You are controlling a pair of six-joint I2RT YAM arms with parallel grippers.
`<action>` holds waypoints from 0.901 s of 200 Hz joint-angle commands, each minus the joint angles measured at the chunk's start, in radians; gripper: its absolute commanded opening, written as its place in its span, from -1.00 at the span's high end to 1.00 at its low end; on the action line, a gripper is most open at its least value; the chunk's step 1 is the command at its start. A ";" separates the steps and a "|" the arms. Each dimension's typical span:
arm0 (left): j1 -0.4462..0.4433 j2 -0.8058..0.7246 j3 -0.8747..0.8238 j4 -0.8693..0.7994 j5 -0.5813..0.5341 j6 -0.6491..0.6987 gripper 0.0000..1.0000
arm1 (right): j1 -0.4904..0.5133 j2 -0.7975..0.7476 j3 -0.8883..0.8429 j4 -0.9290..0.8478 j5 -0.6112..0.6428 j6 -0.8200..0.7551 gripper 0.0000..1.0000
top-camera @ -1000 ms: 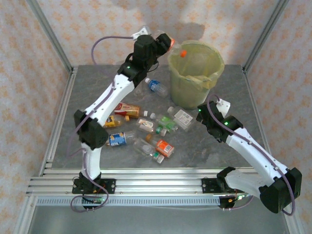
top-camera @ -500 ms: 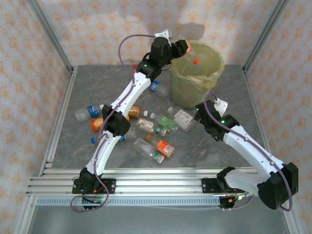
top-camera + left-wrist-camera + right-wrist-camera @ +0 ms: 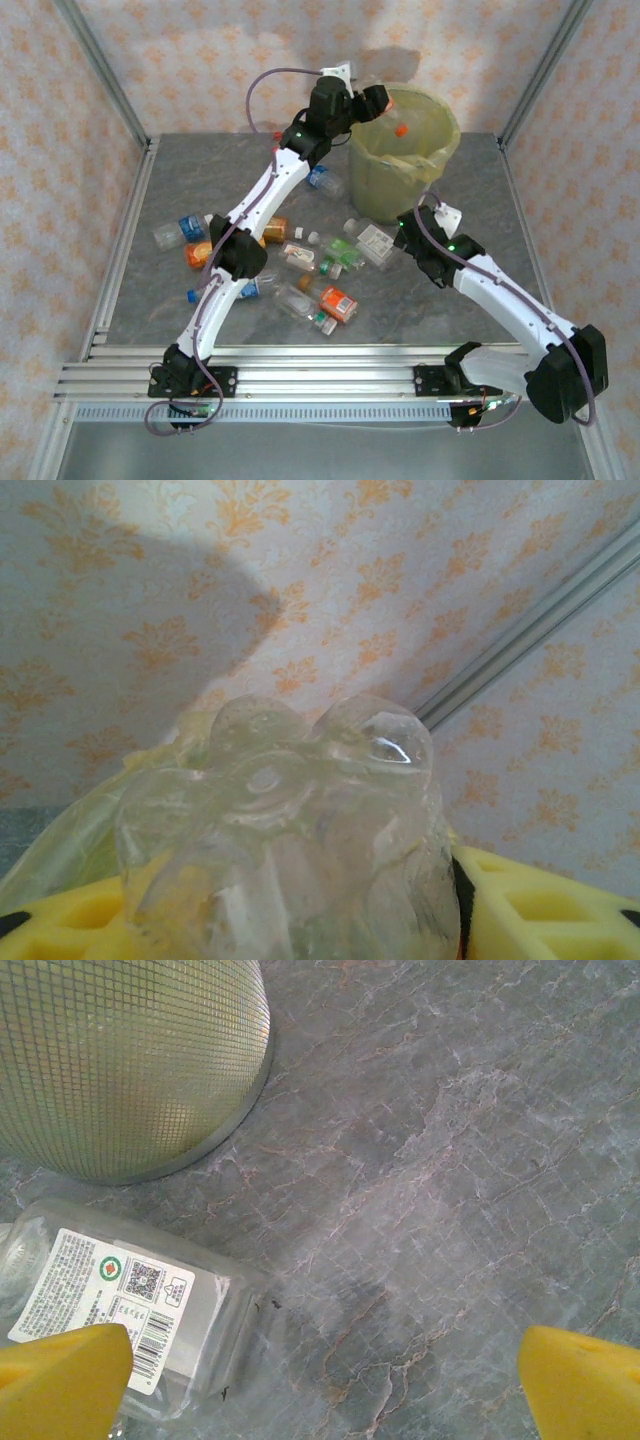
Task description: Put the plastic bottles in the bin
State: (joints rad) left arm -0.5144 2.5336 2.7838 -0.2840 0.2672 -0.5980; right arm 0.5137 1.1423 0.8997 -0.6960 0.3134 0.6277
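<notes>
Plastic bottles (image 3: 338,303) clutter the worktop (image 3: 490,180) centre; its right edge has room. Left gripper (image 3: 378,100) straddles one over the bin (image 3: 430,170) (grip unclear); right gripper (image 3: 320,1380) gapes.

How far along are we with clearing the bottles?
Early, it seems. The contents of the bin can't be made out. In hand: a clear bottle sits between the fingers of the left gripper over the bin's mouth; gripped or released, unclear. Left: roughly ten bottles on the table; the open right gripper hovers by a white-labelled bottle.
</notes>
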 commanded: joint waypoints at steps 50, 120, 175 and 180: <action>0.002 -0.013 0.009 0.015 0.009 0.002 -0.84 | -0.007 0.027 -0.011 0.037 -0.022 -0.022 -0.98; 0.003 -0.101 0.013 -0.011 -0.024 0.007 -1.00 | -0.007 0.010 -0.001 0.006 -0.002 -0.051 -0.98; 0.012 -0.264 0.014 -0.129 -0.088 0.113 -1.00 | -0.007 -0.023 0.014 -0.048 -0.003 -0.067 -0.98; 0.011 -0.279 0.011 -0.137 -0.088 0.121 -1.00 | -0.007 -0.027 0.016 -0.054 -0.004 -0.069 -0.98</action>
State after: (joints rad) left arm -0.5140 2.4092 2.7800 -0.3801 0.2188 -0.5503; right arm 0.5137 1.1465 0.8974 -0.6918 0.2836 0.5800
